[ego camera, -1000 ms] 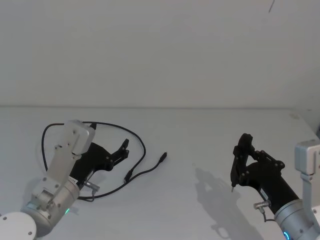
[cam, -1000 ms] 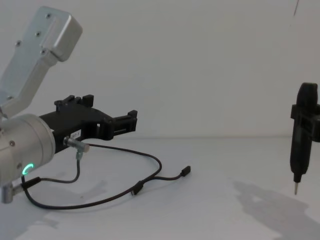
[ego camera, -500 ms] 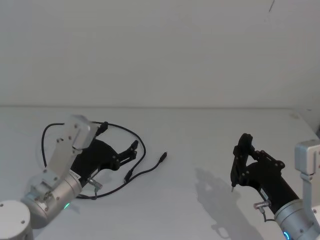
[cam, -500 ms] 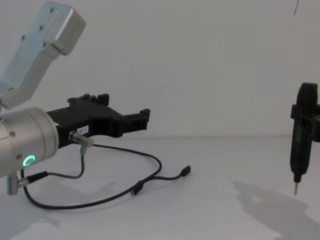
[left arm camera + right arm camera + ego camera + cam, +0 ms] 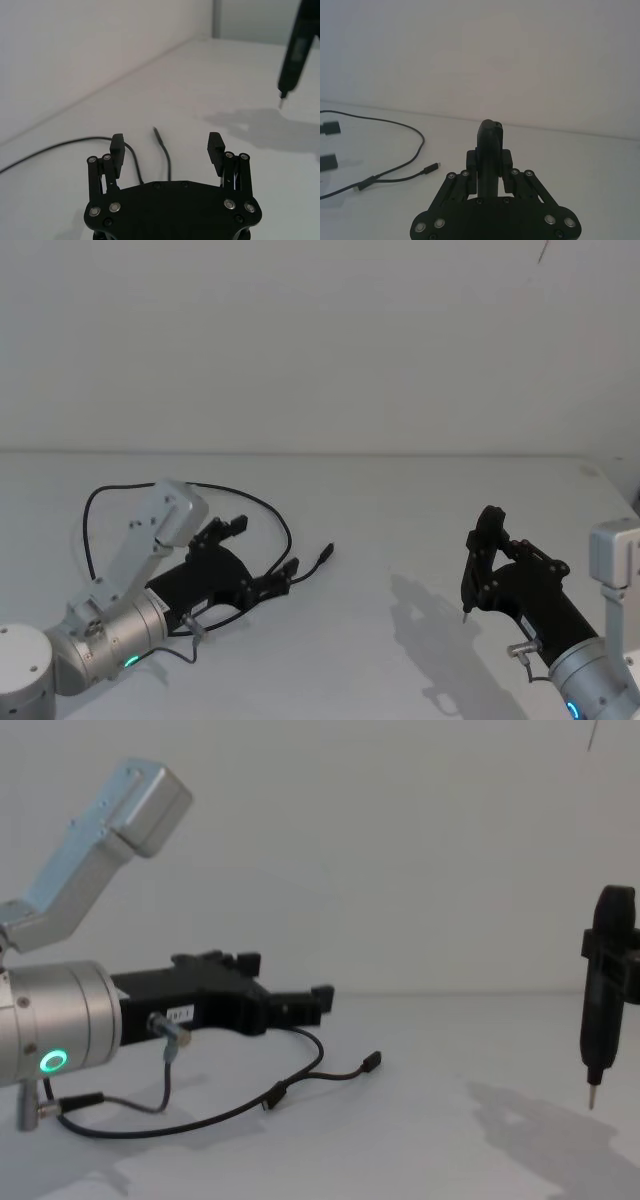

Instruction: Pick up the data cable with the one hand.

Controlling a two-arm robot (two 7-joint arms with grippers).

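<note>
The data cable (image 5: 270, 506) is a thin black line looping over the white table, with one small plug (image 5: 325, 554) lying free. My left gripper (image 5: 262, 548), the one hand, is black with a white label and sits on a silver cylinder with a green ring light. It hovers low over the cable's fork with its fingers open. One cable branch (image 5: 162, 147) runs on the table between and beyond the open fingers, untouched. From the chest, the left gripper (image 5: 290, 985) sits just above the cable (image 5: 340, 1073). The fork itself is hidden under the gripper in the head view.
My right gripper (image 5: 472, 580) hangs above the table at the right, holding a narrow black tool with a thin pale tip, well apart from the cable (image 5: 422, 142). It also appears at the chest view's right edge (image 5: 600, 1010). A plain white wall stands behind the table.
My left gripper has reached forward and to the right and dropped lower, now covering the cable's fork. The cable and the right arm have not moved.
</note>
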